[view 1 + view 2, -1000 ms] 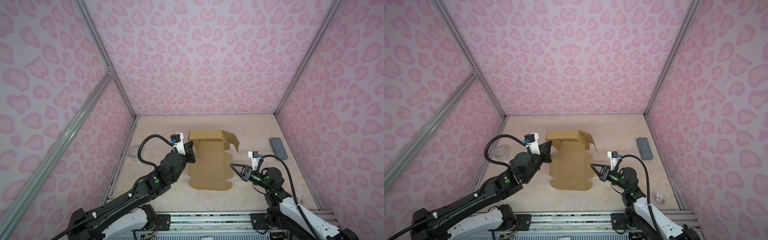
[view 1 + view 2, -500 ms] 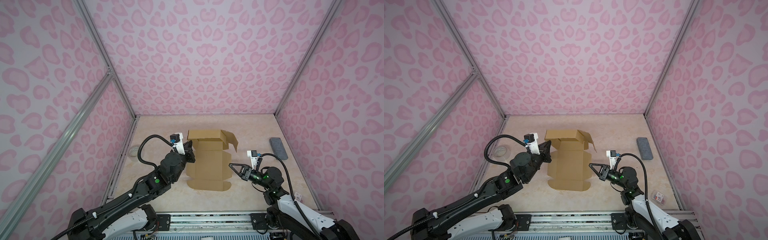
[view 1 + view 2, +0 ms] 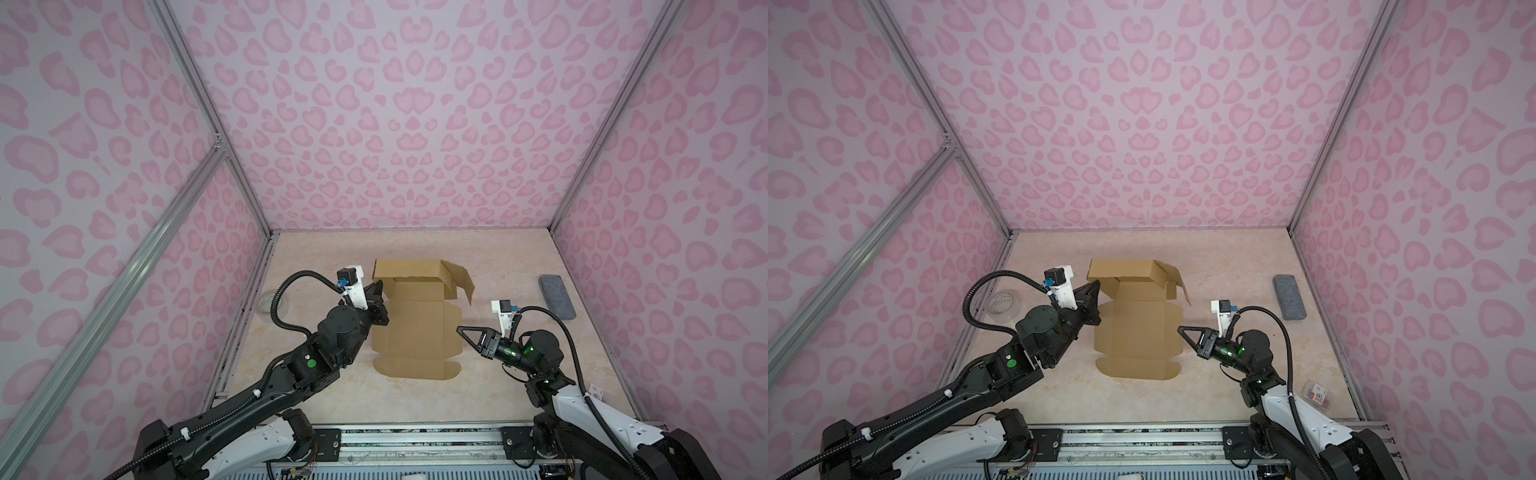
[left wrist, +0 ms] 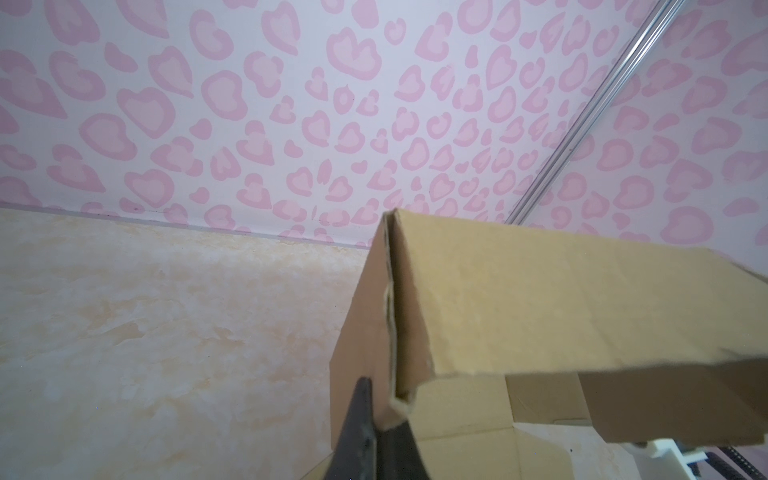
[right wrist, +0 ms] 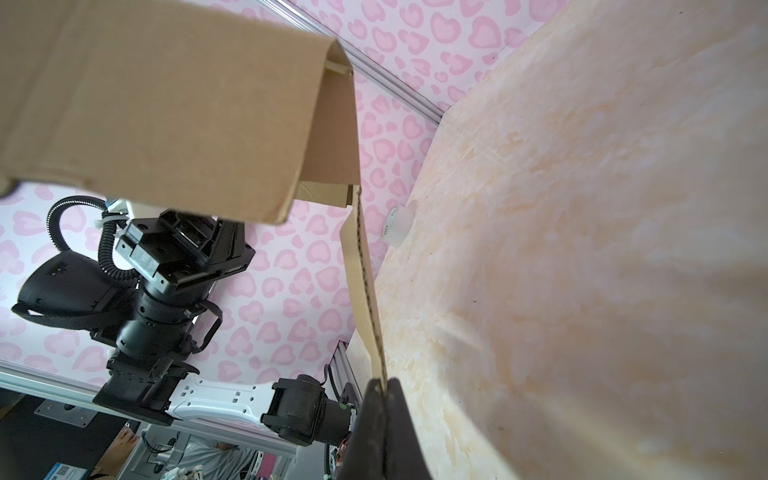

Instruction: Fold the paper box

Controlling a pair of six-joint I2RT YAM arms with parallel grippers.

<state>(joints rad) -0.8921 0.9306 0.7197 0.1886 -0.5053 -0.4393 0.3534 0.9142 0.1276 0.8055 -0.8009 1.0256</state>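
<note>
Clamping left hand [image 3: 377, 286] and right hand [image 3: 460, 329] on opposite edges, we brace the paper box [image 3: 415, 328] for wall folding.

Box [image 3: 415, 332], frame centre: plain brown throughout. Walls [image 3: 395, 124]: pale lilac with pink heart-shaped spots. Table [image 3: 498, 257]: cream, marbled in beige. Block [image 3: 557, 297], right of centre: speckled grey. Arms [image 3: 249, 407], lower frame: black with white sections, green lights.
</note>
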